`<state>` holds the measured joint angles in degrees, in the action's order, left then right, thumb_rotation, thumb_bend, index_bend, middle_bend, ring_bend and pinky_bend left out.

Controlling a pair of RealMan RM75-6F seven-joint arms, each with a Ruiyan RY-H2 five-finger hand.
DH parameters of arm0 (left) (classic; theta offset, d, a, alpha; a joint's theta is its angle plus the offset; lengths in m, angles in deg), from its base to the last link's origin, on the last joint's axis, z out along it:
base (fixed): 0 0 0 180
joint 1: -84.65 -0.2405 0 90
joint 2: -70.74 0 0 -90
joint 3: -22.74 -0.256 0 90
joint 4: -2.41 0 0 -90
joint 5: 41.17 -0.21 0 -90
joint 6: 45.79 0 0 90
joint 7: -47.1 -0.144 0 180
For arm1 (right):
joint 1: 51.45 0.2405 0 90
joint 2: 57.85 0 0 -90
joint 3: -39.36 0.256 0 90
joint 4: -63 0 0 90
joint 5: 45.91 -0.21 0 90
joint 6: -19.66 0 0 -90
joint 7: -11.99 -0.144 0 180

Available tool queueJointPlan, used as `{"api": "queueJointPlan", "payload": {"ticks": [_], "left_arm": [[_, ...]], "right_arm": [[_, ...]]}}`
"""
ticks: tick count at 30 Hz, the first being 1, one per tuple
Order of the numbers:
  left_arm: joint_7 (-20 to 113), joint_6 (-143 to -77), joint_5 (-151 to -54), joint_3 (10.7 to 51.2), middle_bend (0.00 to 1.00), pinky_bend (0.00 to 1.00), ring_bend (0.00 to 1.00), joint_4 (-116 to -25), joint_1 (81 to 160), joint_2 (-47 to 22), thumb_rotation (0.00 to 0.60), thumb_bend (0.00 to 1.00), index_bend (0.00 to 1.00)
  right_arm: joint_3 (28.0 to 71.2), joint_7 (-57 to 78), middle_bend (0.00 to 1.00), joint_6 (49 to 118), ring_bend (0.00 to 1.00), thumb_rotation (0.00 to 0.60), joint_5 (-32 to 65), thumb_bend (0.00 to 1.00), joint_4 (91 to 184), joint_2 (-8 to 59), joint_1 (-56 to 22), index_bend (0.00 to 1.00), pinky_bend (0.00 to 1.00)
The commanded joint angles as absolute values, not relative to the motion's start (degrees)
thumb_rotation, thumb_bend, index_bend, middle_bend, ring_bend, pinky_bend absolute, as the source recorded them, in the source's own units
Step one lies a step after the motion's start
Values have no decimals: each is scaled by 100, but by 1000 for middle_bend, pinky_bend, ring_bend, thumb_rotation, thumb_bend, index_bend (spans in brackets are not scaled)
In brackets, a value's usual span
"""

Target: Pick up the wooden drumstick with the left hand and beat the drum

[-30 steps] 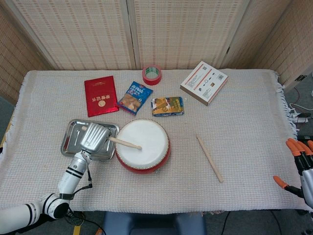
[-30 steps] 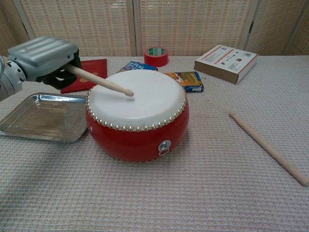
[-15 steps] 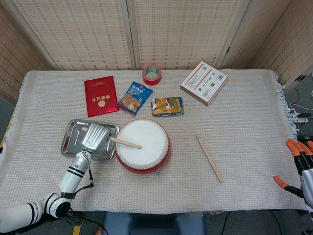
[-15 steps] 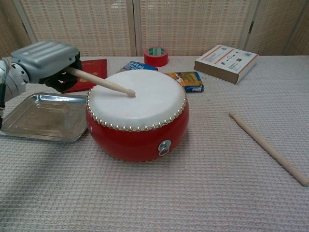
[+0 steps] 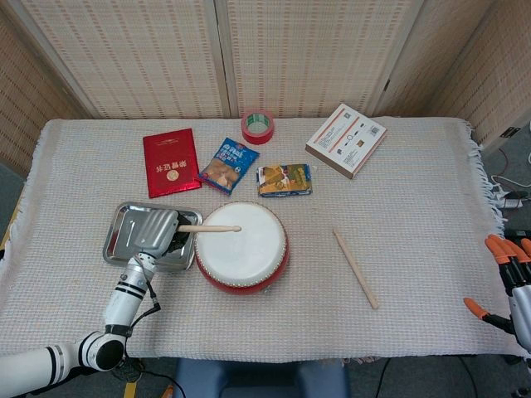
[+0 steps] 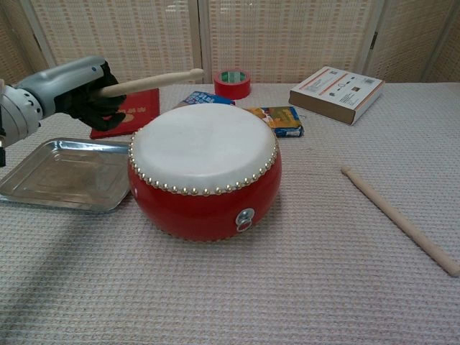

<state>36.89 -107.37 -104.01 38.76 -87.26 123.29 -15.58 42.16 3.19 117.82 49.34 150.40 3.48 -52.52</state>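
The wooden drumstick [image 6: 147, 81] sits in the grip of the left hand [image 6: 68, 90], its fingers wrapped round the butt end, and from the chest view you can see the stick lifted clear above the white skin of the drum [image 6: 205, 169], tip pointing away from the hand over the far side of the drumhead. From the head view that gap does not show; there the drumstick [image 5: 209, 228] simply lies across the drum [image 5: 243, 246], with the left hand [image 5: 156, 230] just beside the drum's rim and hanging over a metal tray [image 5: 124, 236]. A second drumstick [image 5: 355, 268] lies flat on the cloth, well beyond the drum from the left hand. Only the head view catches the right hand [image 5: 508, 286], far off at the table's edge, orange-tipped fingers spread and holding nothing. Beyond the left hand lies a red booklet [image 5: 171, 162], then a blue snack packet [image 5: 228, 165], another snack packet [image 5: 284, 180], a roll of red tape [image 5: 258, 127] and a white box [image 5: 346, 139] farther away. The table wears a pale woven cloth [image 5: 415, 207], and woven screen panels [image 5: 290, 50] stand behind.
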Motion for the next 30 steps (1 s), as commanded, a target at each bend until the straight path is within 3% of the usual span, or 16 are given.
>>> {"api": "queueJointPlan", "payload": {"ticks": [1,5,8,11,15,19,23,30], "left_arm": [[2373,-10743,-10757,3506,1000,1000,983,-8339,12481,-1605,600,712,1000],[1585,-11010,-11457,3132,1000,1000,982,-7781,12599,-1743,600,711,1000],[1570,-11201,-11597,3133,1000,1000,981,-7718,12571,-1821,600,711,1000],[2058,-11236,-11320,3365,1000,1000,981,-8057,12473,-1774,600,711,1000],[3350,-11074,-10510,3971,1000,1000,981,-8931,12275,-1570,600,707,1000],[3450,-10971,-10318,4047,1000,1000,981,-9041,12277,-1440,600,705,1000],[2886,-11048,-10571,3772,1000,1000,981,-8650,12374,-1530,600,705,1000],[1585,-10973,-11597,2949,1000,1000,973,-7609,12642,-1745,600,705,1000]], "right_arm": [[4217,326,77,11783,0,600,4938,37,15042,343,-5251,0,0],[4215,338,77,11791,0,600,4943,37,15057,337,-5255,0,0],[4211,338,77,11799,0,600,4941,37,15058,341,-5264,0,0],[4212,345,77,11820,0,600,4946,37,15062,336,-5274,0,0],[4213,371,77,11841,0,600,4958,37,15080,330,-5281,0,0],[4209,379,77,11824,0,600,4966,37,15086,335,-5273,0,0],[4211,367,77,11820,0,600,4953,37,15083,337,-5276,0,0],[4205,351,77,11805,0,600,4957,37,15078,341,-5271,0,0]]}}
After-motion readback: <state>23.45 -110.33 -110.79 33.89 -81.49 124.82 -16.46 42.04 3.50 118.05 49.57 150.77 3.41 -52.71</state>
